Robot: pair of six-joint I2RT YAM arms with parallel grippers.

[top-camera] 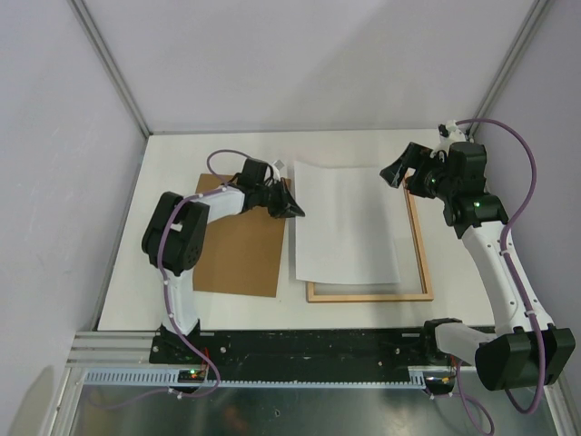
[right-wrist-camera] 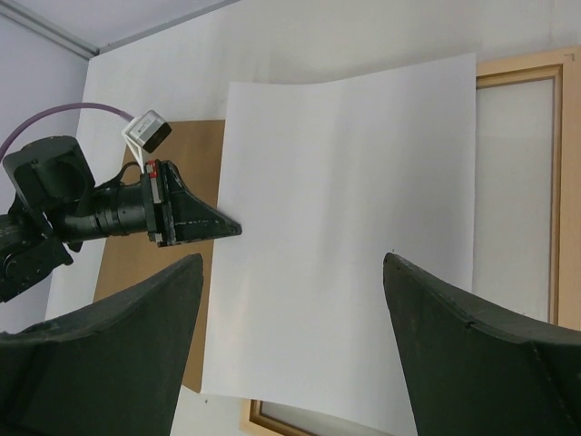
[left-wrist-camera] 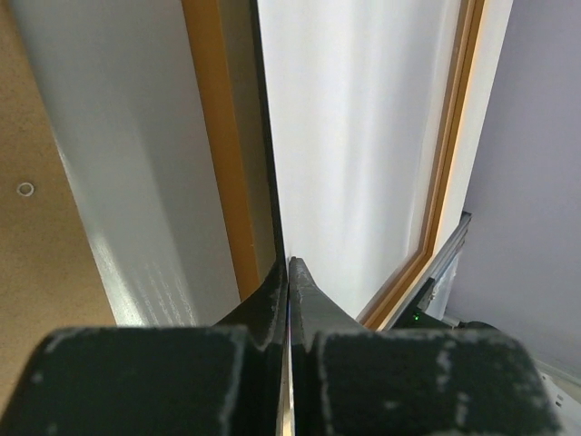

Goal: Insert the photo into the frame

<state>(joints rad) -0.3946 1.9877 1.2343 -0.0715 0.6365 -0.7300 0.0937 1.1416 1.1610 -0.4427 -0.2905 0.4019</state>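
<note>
- Photo [top-camera: 349, 222]: thin print, white back uppermost. Lies skewed across the frame [top-camera: 368, 295]. Overhangs the left rail toward the backing board [top-camera: 241, 254]; leaves the right and near rails bare.
- Handling, as judged: light and flexible, with some stiffness of its own. Shows a wave along the far edge in the right wrist view. Likely to crease if bent sharply and to slide freely on the wood. Best taken by a pinch at an edge or corner, with a second hold on the opposite side to keep the sheet flat.
- Left claw [top-camera: 295, 211]: closed tight on the photo's left edge, toward the far corner. Appears to hold that edge a little above the rail.
- Right claw [top-camera: 404, 173]: spread wide, holding nothing. Hangs above the photo's far right corner, apart from the sheet.
- Edges: needs a shift to the right and a slight turn to bring all four sides inside the rails. Risks catching the left edge on the left rail.
- Room: bare surface [top-camera: 182, 154] beyond the frame and to the far left. Little clearance on the right, with the wall near that arm; board just beside the frame on the left.
</note>
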